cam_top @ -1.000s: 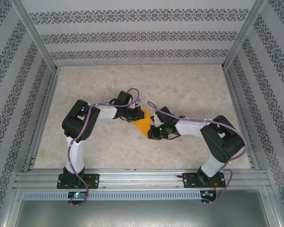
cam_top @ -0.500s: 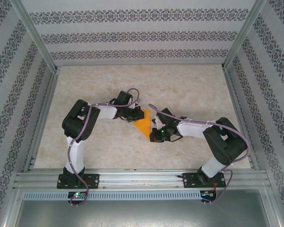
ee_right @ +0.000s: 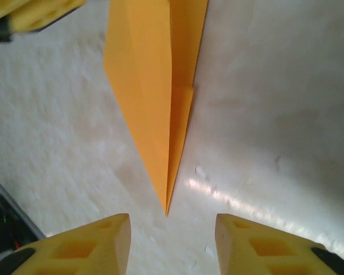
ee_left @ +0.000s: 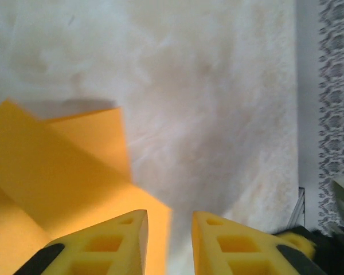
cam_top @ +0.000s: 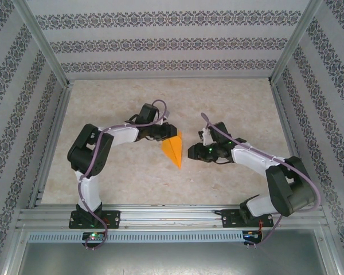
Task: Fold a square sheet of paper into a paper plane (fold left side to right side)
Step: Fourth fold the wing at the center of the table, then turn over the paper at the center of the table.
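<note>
Pale table (cam_top: 114, 109): the paper plane (ee_right: 152, 86) lies free, my left gripper (ee_left: 169, 226) and right gripper (ee_right: 172, 226) beside it unclenched, empty; folding seems done.

The left arm (cam_top: 89, 184) and the right arm (cam_top: 253, 159) share glossy white plastic links, bulky black joint housings and flat black base plates (cam_top: 93, 217). A thin lilac cable (cam_top: 159, 104) trails along each. Blocky yellow plastic fingers (ee_left: 103, 243) carry moulded square pockets. A small green light (cam_top: 209, 150) glows on the right wrist.

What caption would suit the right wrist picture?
The right gripper, jaws open, faces the pointed tip of the orange paper plane.
</note>
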`<state>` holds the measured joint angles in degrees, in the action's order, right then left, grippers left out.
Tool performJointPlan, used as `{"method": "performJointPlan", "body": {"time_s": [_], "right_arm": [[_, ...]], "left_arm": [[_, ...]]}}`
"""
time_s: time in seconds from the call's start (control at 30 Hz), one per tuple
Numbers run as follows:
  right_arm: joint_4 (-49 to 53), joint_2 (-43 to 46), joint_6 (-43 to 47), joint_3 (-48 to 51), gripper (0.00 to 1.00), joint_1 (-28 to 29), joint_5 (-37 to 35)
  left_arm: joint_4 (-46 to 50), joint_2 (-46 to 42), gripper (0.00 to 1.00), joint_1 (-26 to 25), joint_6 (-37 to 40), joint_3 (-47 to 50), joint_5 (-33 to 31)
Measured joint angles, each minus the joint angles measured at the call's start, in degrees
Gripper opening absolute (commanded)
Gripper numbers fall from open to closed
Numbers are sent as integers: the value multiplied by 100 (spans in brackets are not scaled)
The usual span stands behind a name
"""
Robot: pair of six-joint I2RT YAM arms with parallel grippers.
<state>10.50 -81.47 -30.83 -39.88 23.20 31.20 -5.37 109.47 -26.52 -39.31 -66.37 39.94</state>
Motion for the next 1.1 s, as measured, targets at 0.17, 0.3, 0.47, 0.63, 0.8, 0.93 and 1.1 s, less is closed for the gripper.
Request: {"method": "performJointPlan", "body": {"time_s": [0.17, 0.3, 0.47, 0.63, 0.8, 0.93, 1.1], "right_arm": [[-627, -444, 92, -103, 49, -133, 168], [-975, -1137, 168, -385, 46, -131, 365], [-1331, -1808, 212, -741, 44, -120, 597], [-1556, -2234, 210, -1043, 36, -85, 769], [-1731, -2470, 127, -1189, 14, -81, 922], [-1838, -2465, 44, -1185, 1, -85, 975], [-1899, -2039, 11, -1010, 0, -168, 1027]], "left_arm": [[44, -1274, 34, 0, 385, 247, -643], [83, -2098, 36, 44, 621, 702, -1104], [247, -2597, 37, 275, 719, 1248, -1451], [516, -2824, 37, 452, 765, 1447, -1641], [627, -3126, 40, 531, 787, 1552, -1718], [627, -3366, 43, 640, 787, 1613, -1777], [610, -3589, 50, 756, 785, 1617, -1753]]}}
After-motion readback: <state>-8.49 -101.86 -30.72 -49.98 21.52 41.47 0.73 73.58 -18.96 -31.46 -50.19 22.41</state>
